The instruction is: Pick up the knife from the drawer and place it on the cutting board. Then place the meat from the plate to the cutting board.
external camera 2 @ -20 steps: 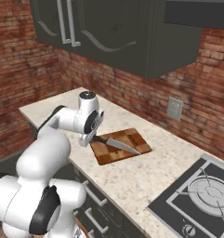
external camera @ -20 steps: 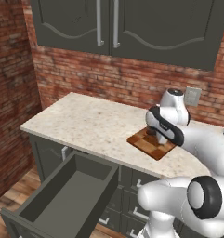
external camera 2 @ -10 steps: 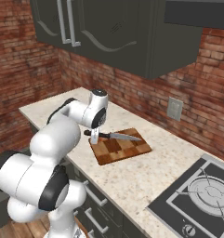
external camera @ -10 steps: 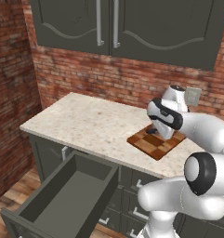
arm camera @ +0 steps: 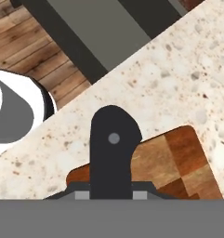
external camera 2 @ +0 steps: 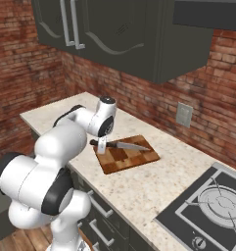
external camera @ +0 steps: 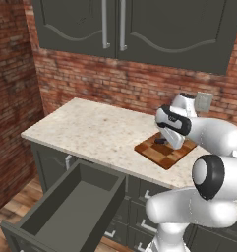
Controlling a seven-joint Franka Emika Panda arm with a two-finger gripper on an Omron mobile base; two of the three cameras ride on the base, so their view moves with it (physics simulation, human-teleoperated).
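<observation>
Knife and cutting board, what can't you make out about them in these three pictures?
- Left base view: the knife's blade is hidden behind the arm; part of the cutting board too.
- Right base view: whether the knife already rests on the board is too small to tell.
- Hand view: the gripper is shut on the handle; the bottom edge cuts off the blade.
- No view shows the plate or the meat.

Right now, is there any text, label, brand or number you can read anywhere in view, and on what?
None can be read.
knife: no brand or mark on blade or handle.
board: bare wood.
Wall plate: blank.
Stove knob: any marking is too small to read.
</observation>
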